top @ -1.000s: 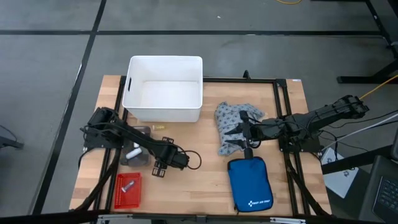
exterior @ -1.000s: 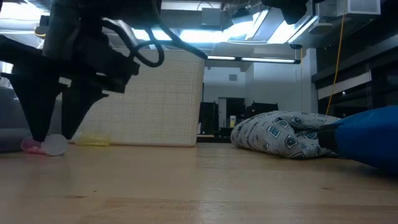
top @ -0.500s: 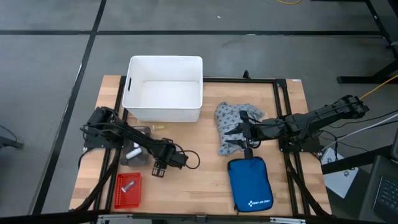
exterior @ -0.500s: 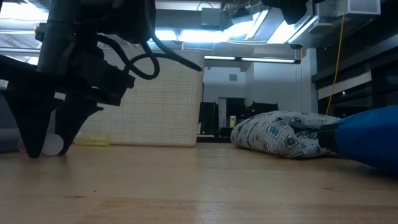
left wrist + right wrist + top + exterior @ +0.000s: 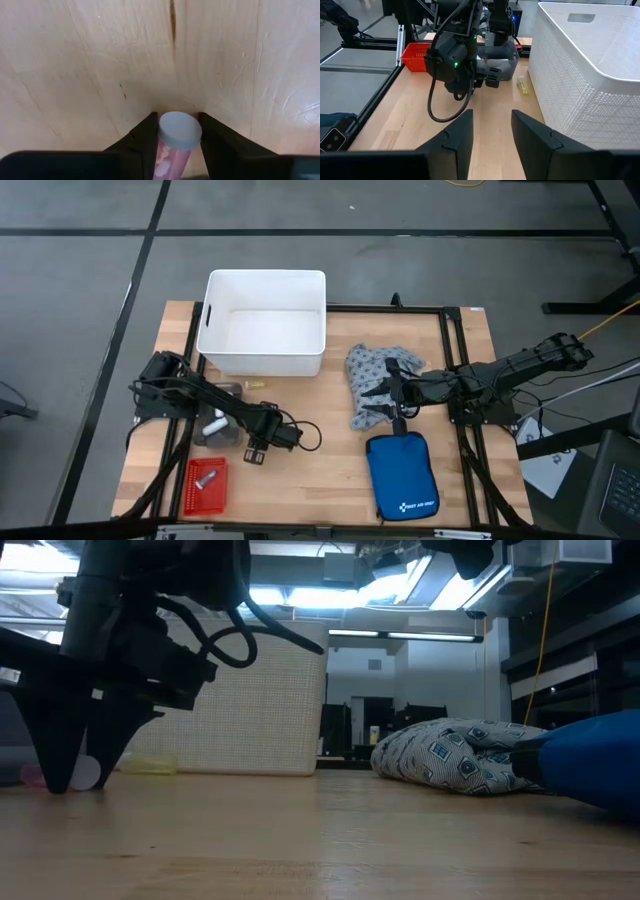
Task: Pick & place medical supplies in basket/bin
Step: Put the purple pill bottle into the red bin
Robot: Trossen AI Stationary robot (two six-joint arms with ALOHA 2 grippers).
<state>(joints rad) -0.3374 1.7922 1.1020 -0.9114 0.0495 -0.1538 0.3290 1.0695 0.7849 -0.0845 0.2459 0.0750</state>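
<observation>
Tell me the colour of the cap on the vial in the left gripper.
Pale blue-grey cap; clearest in the left wrist view.

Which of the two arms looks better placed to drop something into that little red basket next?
The left. Its gripper is already shut on a pink vial with a grey cap, and the red basket lies close beside it. The right gripper sits open and empty by the patterned cloth, farther off.

pale, matt grained wood is seen for the surface [image 5: 75,75]; the vial [image 5: 172,145] between the left hand [image 5: 176,131] fingers looks translucent pink plastic, smooth grey-capped.
</observation>
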